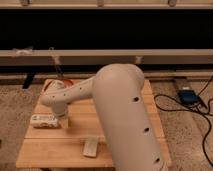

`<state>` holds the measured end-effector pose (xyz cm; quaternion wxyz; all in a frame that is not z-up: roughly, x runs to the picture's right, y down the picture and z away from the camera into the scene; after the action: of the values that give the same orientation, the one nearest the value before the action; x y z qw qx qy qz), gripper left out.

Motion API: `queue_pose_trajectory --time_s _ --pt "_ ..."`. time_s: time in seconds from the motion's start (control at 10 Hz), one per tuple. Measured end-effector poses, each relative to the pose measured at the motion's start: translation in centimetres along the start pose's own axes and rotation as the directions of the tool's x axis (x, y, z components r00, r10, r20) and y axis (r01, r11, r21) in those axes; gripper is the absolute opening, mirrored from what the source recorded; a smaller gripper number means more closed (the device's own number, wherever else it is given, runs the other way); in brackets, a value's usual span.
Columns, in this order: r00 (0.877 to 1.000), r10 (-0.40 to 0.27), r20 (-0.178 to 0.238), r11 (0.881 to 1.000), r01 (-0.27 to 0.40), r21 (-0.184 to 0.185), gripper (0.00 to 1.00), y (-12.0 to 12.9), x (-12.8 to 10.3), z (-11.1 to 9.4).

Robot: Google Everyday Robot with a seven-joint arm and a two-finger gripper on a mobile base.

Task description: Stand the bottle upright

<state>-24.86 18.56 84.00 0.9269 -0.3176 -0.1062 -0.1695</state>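
The white bottle [44,121] lies on its side on the left part of the wooden table [60,150], long axis left to right. My arm [120,110] reaches across the table from the right. Its wrist end [56,100] hangs just above and right of the bottle. My gripper [62,119] points down right beside the bottle's right end, mostly hidden under the wrist.
A flat beige block [90,147] lies near the table's front edge. An orange bowl [64,82] shows behind the wrist at the back left. A blue device [187,96] with black cables lies on the floor to the right. A long bench runs behind.
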Motion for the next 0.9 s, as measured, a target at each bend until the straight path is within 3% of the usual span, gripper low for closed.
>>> queue_pose_trajectory --time_s 0.4,0.6,0.9 --pt "1.000 0.005 0.003 1.000 -0.005 0.000 0.07 0.5 0.4 -0.2" --pt "1.000 -0.018 -0.015 1.000 0.019 0.016 0.03 0.1 1.5 -1.4" --pt "0.992 -0.077 -0.096 0.997 0.078 0.009 0.03 -1.4 4.4 -2.7"
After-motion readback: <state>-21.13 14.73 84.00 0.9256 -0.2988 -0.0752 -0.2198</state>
